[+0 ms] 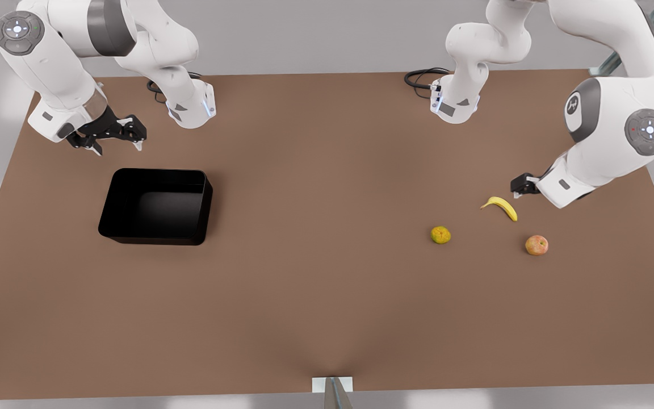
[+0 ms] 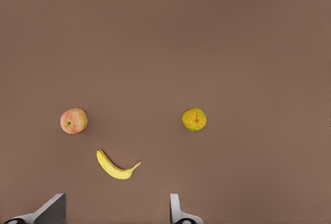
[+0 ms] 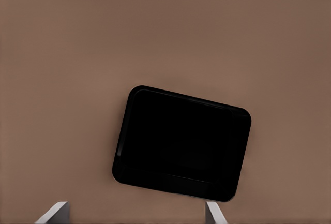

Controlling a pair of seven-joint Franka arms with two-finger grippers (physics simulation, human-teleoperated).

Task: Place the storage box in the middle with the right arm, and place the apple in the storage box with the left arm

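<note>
storage box (image 1: 156, 206) sits on the brown table (image 1: 327, 284) in the left-centre of the front view, open side up, nothing inside it. glossy black, rounded corners, low walls. in the right wrist view the storage box (image 3: 182, 143) lies skewed, below frame centre.

right gripper (image 1: 116, 135) hangs in the upper left of the front view, just above the box's far edge in the frame and clear of it. jaws stand spread, nothing between them. its two pale fingertips (image 3: 54, 213) poke in at the bottom of the right wrist view, wide apart, the box between and beyond them.

apple (image 1: 536, 245) rests on the table at the right of the front view, lower than the other fruit in the frame, well apart from the box. pinkish-red skin with a yellow blush. in the left wrist view the apple (image 2: 73, 121) is at left of centre.

banana (image 1: 501, 207) lies up and left of the apple in the front view. yellow-green bumpy fruit (image 1: 440, 234) sits left of both. the three are near each other, none touching.

left gripper (image 1: 523, 184) is at the right of the front view, just up and right of the banana, above the table. jaws parted and holding nothing; its fingertips (image 2: 51, 211) show at the bottom edge of the left wrist view, wide apart, the banana (image 2: 116, 165) just above them in the frame and the bumpy fruit (image 2: 194, 119) right of centre.
</note>
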